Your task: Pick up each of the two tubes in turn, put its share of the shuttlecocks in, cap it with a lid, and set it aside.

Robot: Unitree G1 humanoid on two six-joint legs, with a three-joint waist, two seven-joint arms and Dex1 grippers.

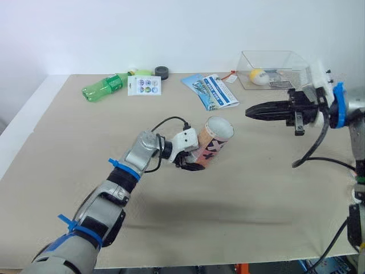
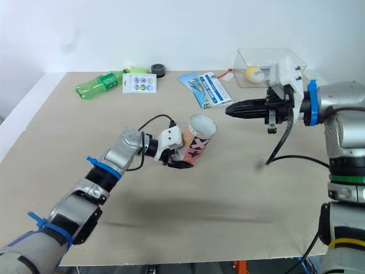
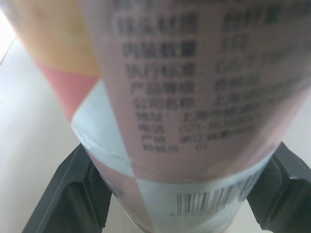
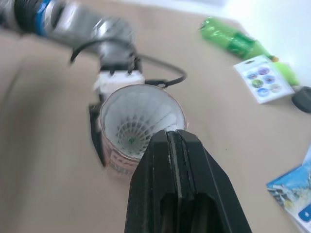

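Holding the tube (image 1: 215, 138) near its lower end, the left gripper (image 1: 190, 164) is clamping it from both sides. In the left wrist view its two black fingers (image 3: 73, 194) are pressing on the printed wall just beside the barcode. The tube is sitting near the middle of the table (image 1: 256, 194), tilted, with its open mouth raised and facing the right gripper (image 1: 249, 112). I cannot tell if its lower end is touching the table.

The right gripper is hanging in the air near the mouth of the tube, and it is pointing toward it. Its jaws are lying flat together, with nothing seen between them. In the right wrist view a white shuttlecock (image 4: 138, 121) is lying deep inside the tube.

At the far edge of the table a green bottle (image 1: 102, 87) is lying on its side, and a sticker card (image 1: 144, 85) is lying just beside it. A black cap (image 1: 162, 72) is sitting near the card. A blue leaflet (image 1: 211, 91) is lying between the card and a clear box (image 1: 285, 60), and a yellow and white ball (image 1: 258, 76) is resting in the box.
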